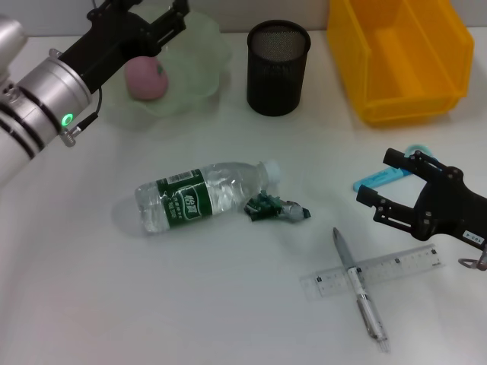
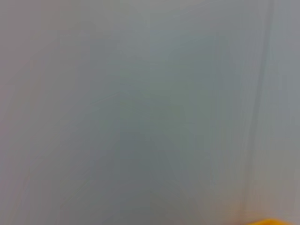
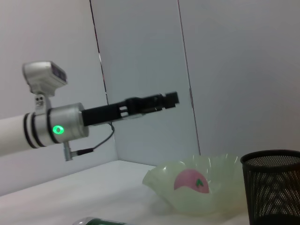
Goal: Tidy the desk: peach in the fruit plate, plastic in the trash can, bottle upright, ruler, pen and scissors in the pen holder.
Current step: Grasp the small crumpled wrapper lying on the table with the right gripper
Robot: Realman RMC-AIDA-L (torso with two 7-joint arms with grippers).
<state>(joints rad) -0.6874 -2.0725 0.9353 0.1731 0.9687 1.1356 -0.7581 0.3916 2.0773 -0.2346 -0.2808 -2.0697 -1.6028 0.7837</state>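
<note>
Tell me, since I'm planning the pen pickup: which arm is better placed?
Right, probably. The right gripper hangs open beside the pen and ruler, while the left gripper is far off above the plate holding the peach.

White tabletop (image 1: 114, 304), smooth and matte, filling nearly the whole head view from near edge to far. Evenly lit from above, with only soft, faint shadows on the surface. Behind the table's far edge, a pale grey wall (image 3: 234, 70) made of flat panels, split by thin dark vertical seams (image 3: 99, 70). Same plain grey panel close up in the left wrist view, with one faint vertical seam toward one side. No floor or window visible.
</note>
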